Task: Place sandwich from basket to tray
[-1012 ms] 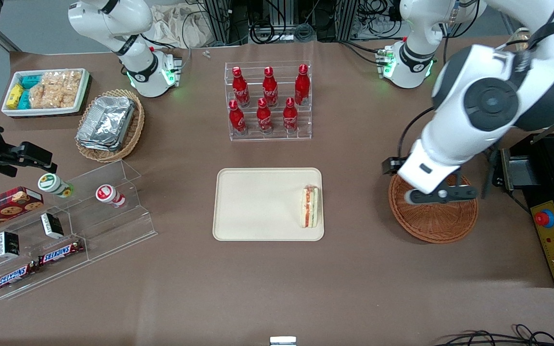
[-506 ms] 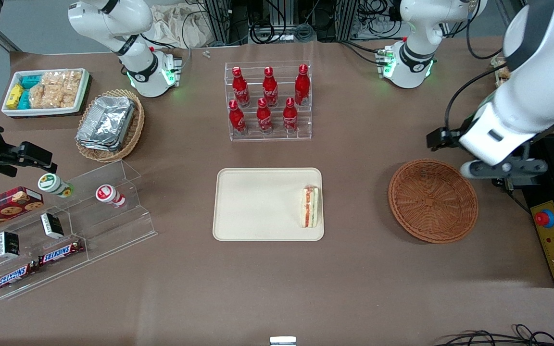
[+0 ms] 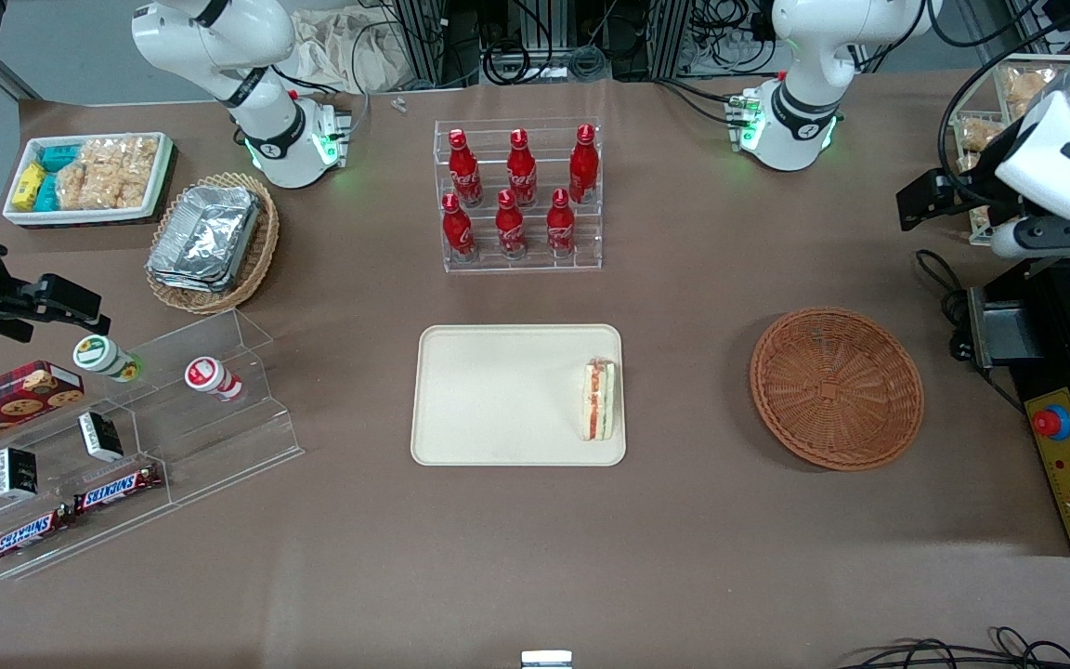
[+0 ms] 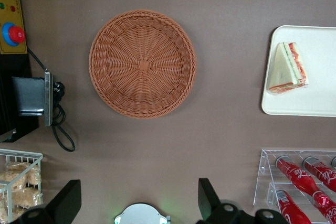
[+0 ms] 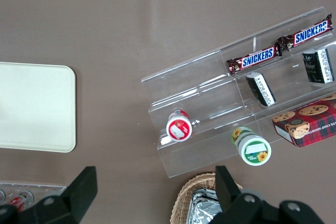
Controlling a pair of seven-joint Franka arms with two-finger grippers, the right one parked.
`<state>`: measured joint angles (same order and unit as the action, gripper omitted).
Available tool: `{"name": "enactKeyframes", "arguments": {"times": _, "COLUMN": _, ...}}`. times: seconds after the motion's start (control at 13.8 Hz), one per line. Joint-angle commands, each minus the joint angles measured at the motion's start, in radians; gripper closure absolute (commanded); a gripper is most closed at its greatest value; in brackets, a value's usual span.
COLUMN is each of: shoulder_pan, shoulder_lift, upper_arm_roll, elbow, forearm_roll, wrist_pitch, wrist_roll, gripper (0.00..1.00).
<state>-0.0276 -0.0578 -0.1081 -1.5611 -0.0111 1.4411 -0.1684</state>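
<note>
The gripper [image 4: 137,203] shows only two dark fingertips [image 4: 67,201], its body cut off by the frame edge. The tray [image 4: 315,106] runs out of frame too, and so do the bottles [image 4: 302,182].

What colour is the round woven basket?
Reddish-brown wicker basket, clearest in the left wrist view; gripper is away.

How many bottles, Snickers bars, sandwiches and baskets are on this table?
Bottles: 6
Snickers bars: 2
Sandwich: 1
Baskets: 2
Total: 11
The gripper, open, hangs empty at the working arm's end of the table.
</note>
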Motion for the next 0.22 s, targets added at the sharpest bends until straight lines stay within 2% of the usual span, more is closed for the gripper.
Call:
{"name": "enactKeyframes", "arguments": {"times": 0.0, "shoulder_pan": -0.026, "shoulder_lift": -0.013, "upper_arm_roll": 0.015, "elbow": -0.037, "forearm_roll": -0.001, "wrist_pitch": 0.033, "wrist_roll": 0.006, "gripper": 0.0}}
{"name": "enactKeyframes", "arguments": {"times": 0.14, "shoulder_pan": -0.019, "shoulder_lift": -0.008, "upper_arm_roll": 0.01, "elbow": -0.031, "forearm_roll": -0.001, "wrist_pitch": 0.033, "wrist_roll": 0.009, "gripper": 0.0}}
